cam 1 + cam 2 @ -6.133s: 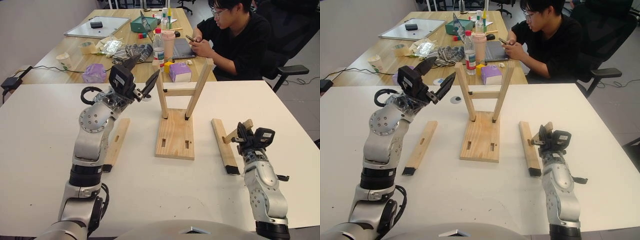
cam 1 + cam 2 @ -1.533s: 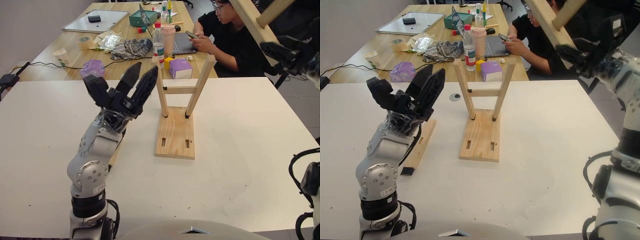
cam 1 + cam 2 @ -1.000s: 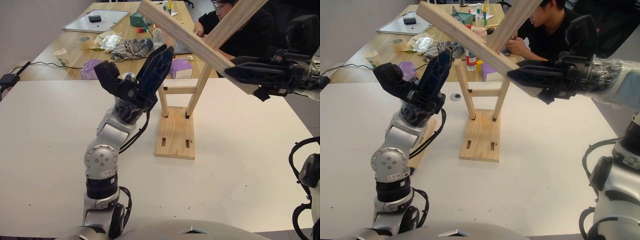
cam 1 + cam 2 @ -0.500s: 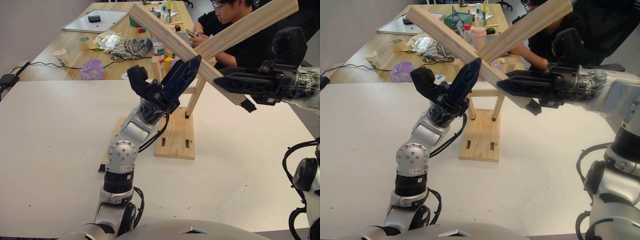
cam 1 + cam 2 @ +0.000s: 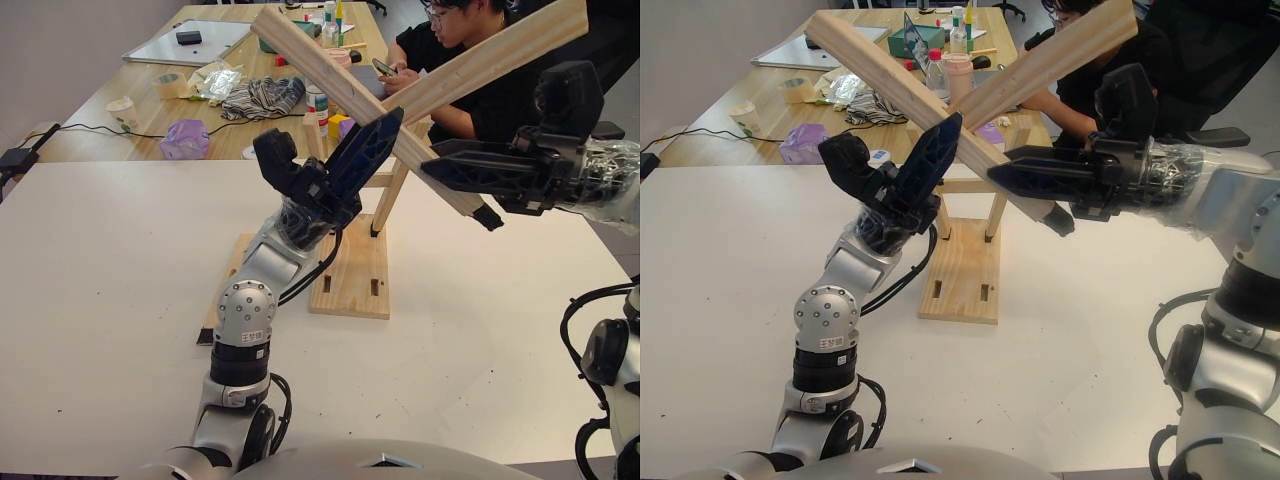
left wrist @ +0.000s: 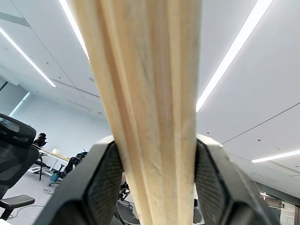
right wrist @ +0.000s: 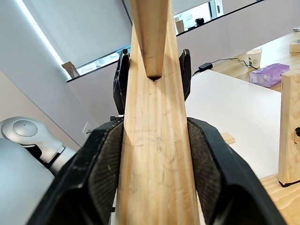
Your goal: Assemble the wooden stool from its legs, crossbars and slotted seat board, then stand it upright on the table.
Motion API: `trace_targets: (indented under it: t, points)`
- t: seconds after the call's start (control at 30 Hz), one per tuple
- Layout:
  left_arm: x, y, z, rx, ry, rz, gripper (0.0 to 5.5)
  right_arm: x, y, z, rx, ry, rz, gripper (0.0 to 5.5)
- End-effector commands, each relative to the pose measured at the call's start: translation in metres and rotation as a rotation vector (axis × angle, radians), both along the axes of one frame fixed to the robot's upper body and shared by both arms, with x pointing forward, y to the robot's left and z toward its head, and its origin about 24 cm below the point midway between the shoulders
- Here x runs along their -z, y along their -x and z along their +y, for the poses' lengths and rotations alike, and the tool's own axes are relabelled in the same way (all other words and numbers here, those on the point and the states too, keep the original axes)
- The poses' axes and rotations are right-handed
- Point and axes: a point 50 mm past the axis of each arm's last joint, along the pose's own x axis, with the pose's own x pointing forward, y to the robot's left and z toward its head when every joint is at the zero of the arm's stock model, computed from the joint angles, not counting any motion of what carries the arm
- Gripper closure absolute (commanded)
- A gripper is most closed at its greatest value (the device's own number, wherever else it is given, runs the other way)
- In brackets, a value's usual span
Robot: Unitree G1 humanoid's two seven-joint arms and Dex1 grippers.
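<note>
The slotted seat board (image 5: pixel 350 268) lies flat mid-table, with two legs and a crossbar (image 5: pixel 362 182) standing up from it. Above it my right gripper (image 5: pixel 440 172) is shut on another wooden leg (image 5: pixel 325 62), held slanted in the air. A crossbar (image 5: pixel 500 52) plugged into that leg points up and away. My left gripper (image 5: pixel 385 128) is raised to the same leg with a finger on each side. In the left wrist view the wood (image 6: pixel 145 93) fills the gap between the pads (image 6: pixel 105 187). The right wrist view shows the leg (image 7: pixel 152 140) clamped, crossbar (image 7: pixel 150 33) in its hole.
A loose leg (image 5: pixel 238 262) lies on the white table left of the seat board, partly behind my left arm. A wooden table behind carries a purple pack (image 5: pixel 186 138), bottles and clutter, with a person seated at it. The white table's near half is bare.
The right gripper has lifted the leg with crossbar off the table and swung it over the seat board. The left gripper rose, moved right and took hold of it. Little moved in the last half second.
</note>
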Motion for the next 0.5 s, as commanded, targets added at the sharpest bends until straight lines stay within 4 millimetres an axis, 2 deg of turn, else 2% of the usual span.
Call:
trace_targets:
  t: [0.03,0.17,0.2,0.37,0.5]
  points:
    - [0.000,-0.003,0.001,-0.004,0.001,0.014,3.40,-0.006,0.004,0.001,-0.009,0.000,-0.031,3.48]
    - [-0.001,-0.005,0.005,-0.013,0.065,0.046,3.41,-0.007,0.002,0.002,0.009,0.003,-0.045,3.48]
    - [-0.001,-0.006,0.006,-0.016,0.075,0.051,3.42,-0.008,0.001,0.002,0.013,0.004,-0.046,3.11]
    - [-0.001,-0.007,0.009,-0.026,0.091,0.059,3.42,-0.011,0.000,0.001,0.017,-0.010,-0.047,2.36]
    - [0.000,-0.008,0.011,-0.032,0.091,0.063,3.43,-0.019,-0.006,-0.007,0.063,-0.038,-0.051,1.70]
